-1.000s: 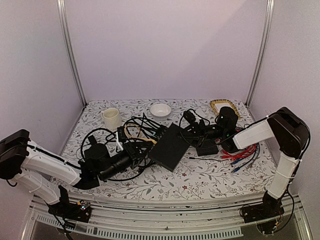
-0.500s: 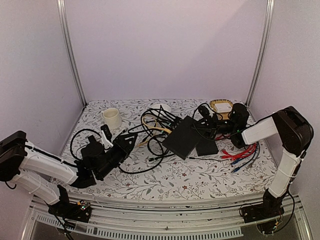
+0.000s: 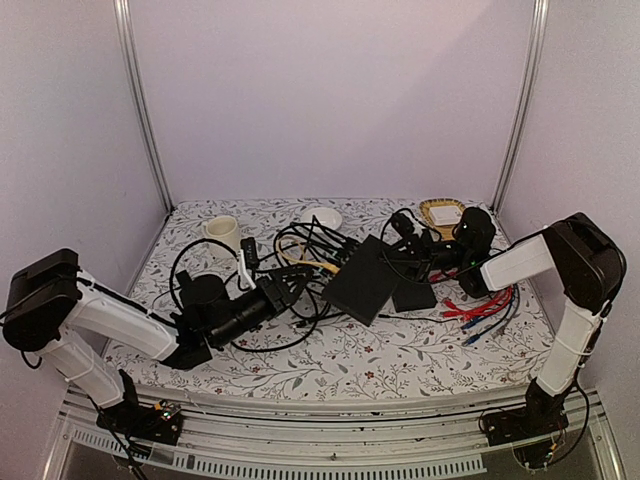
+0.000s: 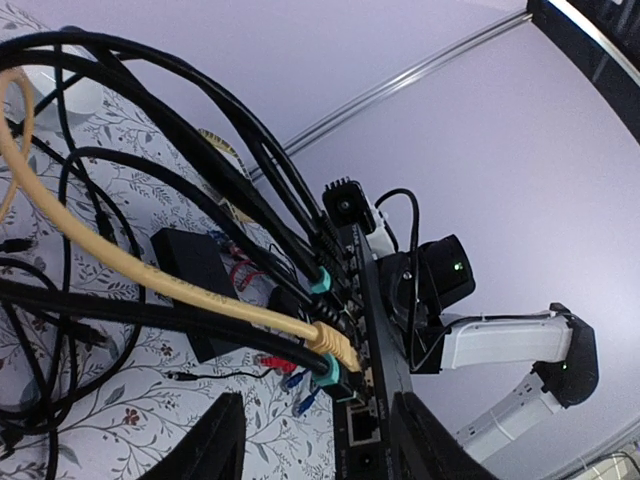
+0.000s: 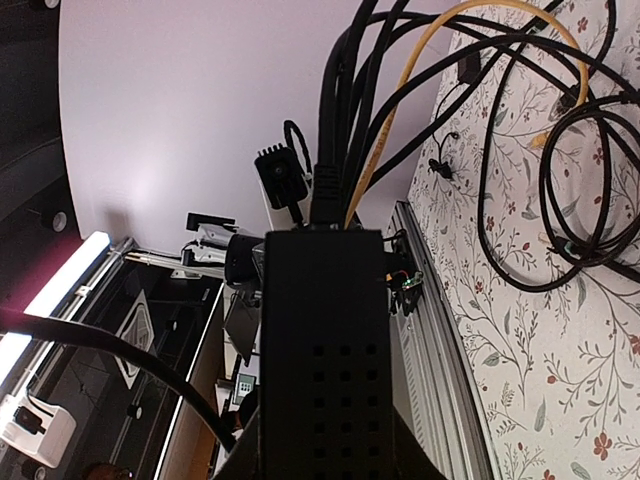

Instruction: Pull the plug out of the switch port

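The switch (image 3: 362, 280) is a flat black box, tipped up on edge near the table's middle. My right gripper (image 3: 430, 262) is shut on its far end; the right wrist view shows the vented side of the switch (image 5: 325, 330) filling the gap between the fingers. Its port edge (image 4: 372, 330) faces my left gripper (image 4: 318, 398), which is open with that edge ahead of its fingers (image 4: 222, 440). A yellow plug (image 4: 337, 345) and black plugs with teal boots (image 4: 330, 377) sit in the ports. One port (image 4: 362, 425) below them is empty. My left gripper (image 3: 283, 292) is just short of the switch's left edge.
A tangle of black and yellow cables (image 3: 295, 255) spreads left of the switch. A shorter black box (image 3: 413, 294) lies right of it, beside red and blue cables (image 3: 480, 305). A cup (image 3: 222, 233), a white bowl (image 3: 322, 216) and a woven tray (image 3: 443, 212) stand at the back.
My left gripper has opened; it drew back left, then came back toward the switch's port edge. The right gripper has carried the switch a little rightward.
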You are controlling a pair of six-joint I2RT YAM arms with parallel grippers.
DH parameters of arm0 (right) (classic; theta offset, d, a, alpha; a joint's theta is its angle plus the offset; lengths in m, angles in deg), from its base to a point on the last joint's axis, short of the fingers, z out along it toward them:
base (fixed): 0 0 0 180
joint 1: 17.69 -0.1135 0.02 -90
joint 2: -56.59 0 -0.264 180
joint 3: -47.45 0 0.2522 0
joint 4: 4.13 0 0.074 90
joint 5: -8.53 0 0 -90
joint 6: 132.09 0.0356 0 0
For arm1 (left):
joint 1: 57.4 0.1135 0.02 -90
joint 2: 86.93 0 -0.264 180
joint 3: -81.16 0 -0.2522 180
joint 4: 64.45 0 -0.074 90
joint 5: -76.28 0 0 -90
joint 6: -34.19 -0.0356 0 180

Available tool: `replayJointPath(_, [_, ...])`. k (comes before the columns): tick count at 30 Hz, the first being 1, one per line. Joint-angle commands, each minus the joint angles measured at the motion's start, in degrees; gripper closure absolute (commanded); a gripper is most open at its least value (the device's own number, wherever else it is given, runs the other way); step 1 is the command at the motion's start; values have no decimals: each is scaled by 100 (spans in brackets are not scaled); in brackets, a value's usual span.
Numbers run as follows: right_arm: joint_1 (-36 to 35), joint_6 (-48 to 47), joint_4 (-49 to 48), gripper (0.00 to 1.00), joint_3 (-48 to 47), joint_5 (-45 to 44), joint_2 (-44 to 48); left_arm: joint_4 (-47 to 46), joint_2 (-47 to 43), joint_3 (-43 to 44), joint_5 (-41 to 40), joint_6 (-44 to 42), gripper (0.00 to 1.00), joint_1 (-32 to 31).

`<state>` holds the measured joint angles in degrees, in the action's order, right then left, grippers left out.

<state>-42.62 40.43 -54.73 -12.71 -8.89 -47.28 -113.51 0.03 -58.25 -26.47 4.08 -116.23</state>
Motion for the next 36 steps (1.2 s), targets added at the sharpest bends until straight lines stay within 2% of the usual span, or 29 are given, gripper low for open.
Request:
replayJointPath(1, [-134, -6, -587, 98, -150, 65, 251, -73, 167, 231, 678, -256, 48, 29])
replayJointPath(12, [-253, -17, -584, 98, -173, 29, 244, 702, 59, 475, 817, -424, 45, -5])
replayJointPath(19, [-309, -10, -611, 98, -186, 11, 220, 846, 119, 635, 855, -488, 47, -21])
replayJointPath(36, [-320, 79, -757, 98, -189, 13, 150, 886, 145, 697, 885, -519, 66, -22])
